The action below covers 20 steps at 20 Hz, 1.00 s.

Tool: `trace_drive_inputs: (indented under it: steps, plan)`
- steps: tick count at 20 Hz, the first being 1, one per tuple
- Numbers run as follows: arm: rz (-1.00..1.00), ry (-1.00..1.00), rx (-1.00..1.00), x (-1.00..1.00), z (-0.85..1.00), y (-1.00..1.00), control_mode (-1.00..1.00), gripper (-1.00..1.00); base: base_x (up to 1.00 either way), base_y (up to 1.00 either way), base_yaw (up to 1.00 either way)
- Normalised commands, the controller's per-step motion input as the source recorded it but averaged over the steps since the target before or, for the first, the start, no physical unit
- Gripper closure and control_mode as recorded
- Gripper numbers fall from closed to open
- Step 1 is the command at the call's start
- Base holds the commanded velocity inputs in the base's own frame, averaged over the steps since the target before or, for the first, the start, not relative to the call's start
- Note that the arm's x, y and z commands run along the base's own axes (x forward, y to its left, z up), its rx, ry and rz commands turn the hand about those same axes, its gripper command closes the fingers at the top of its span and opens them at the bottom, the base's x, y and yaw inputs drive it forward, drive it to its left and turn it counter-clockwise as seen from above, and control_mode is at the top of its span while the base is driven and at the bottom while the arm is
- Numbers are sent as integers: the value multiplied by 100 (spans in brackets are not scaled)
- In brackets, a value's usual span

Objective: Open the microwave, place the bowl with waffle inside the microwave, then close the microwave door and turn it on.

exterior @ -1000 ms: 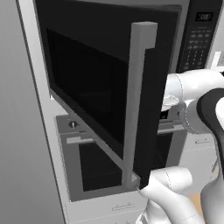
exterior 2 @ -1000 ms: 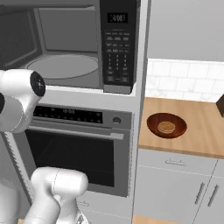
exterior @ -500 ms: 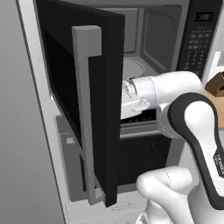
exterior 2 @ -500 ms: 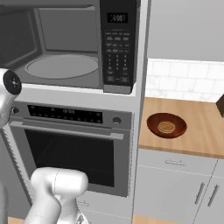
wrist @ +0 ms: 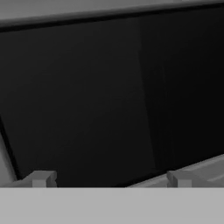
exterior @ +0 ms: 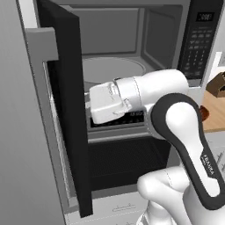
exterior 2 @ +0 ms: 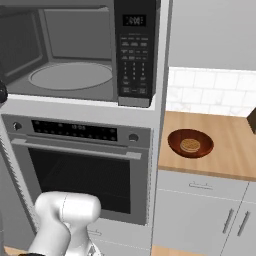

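The microwave (exterior 2: 134,55) stands open, with its grey cavity and round turntable (exterior 2: 70,75) bare. The microwave door (exterior: 66,110) is swung far out to the left, its grey vertical handle (exterior: 41,88) on the outer side. My hand's white body (exterior: 107,103) reaches in front of the cavity towards the door's inner face. In the hand view my gripper (wrist: 109,179) is open with nothing between its fingertips (wrist: 41,178), and the dark door glass sits close ahead. The reddish-brown bowl (exterior 2: 190,143) with the waffle (exterior 2: 190,145) in it rests on the wooden counter to the right.
Below the microwave is the oven (exterior 2: 80,165) with a horizontal bar handle. The wooden counter (exterior 2: 230,150) runs right of the oven column above grey cabinets, and a dark brown object (exterior 2: 252,120) sits at its far right. A grey wall panel (exterior: 22,154) borders the open door's left.
The microwave door has swung much wider to the left. My arm has followed it left, across the front of the cavity. The bowl has not moved.
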Motion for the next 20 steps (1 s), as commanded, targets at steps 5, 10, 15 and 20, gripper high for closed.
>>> trace_drive_inputs:
  steps: [5, 10, 15, 20]
  plan:
    - [0, 0, -2, 1, 0, 15, -100, -100, 0, 0, 0]
    - [-1, -4, 0, -14, 5, -28, -100, -100, 0, 0, 0]
    - [-22, 1, 0, -24, 5, -96, -100, -100, 0, 0, 0]
    - [-49, 19, 0, -2, 0, -100, -100, -100, 0, 0, 0]
